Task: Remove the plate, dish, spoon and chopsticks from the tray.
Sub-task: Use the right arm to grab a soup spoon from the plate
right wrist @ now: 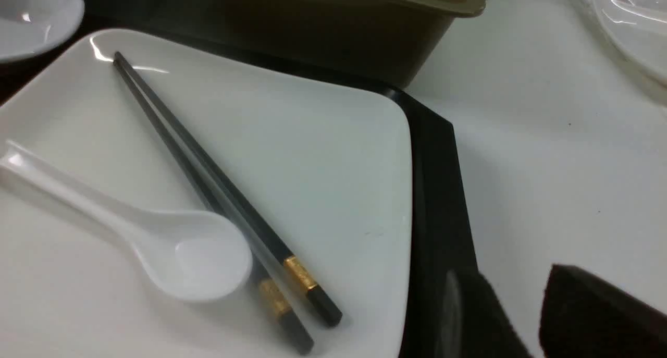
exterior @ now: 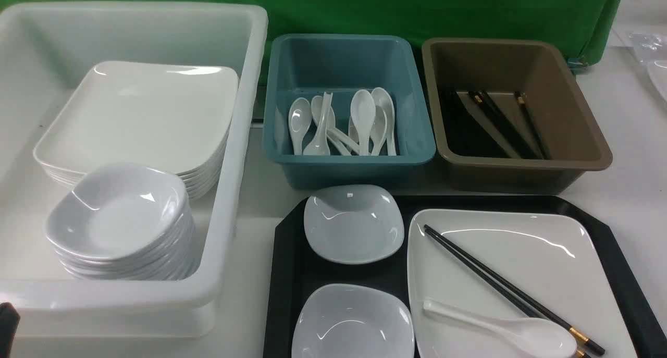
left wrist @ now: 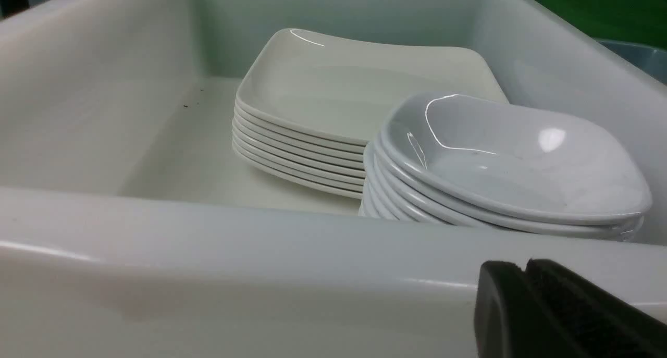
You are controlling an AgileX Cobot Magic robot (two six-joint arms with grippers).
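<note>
Two slim black chopsticks (exterior: 500, 282) cross the glossy square white plate (exterior: 552, 264).

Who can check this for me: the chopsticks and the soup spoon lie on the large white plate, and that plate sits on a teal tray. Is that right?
One detail is wrong: the tray is black, not teal, as the front view shows. Teal is the bin of spoons behind it. The chopsticks and soup spoon do lie on the large white plate.
</note>
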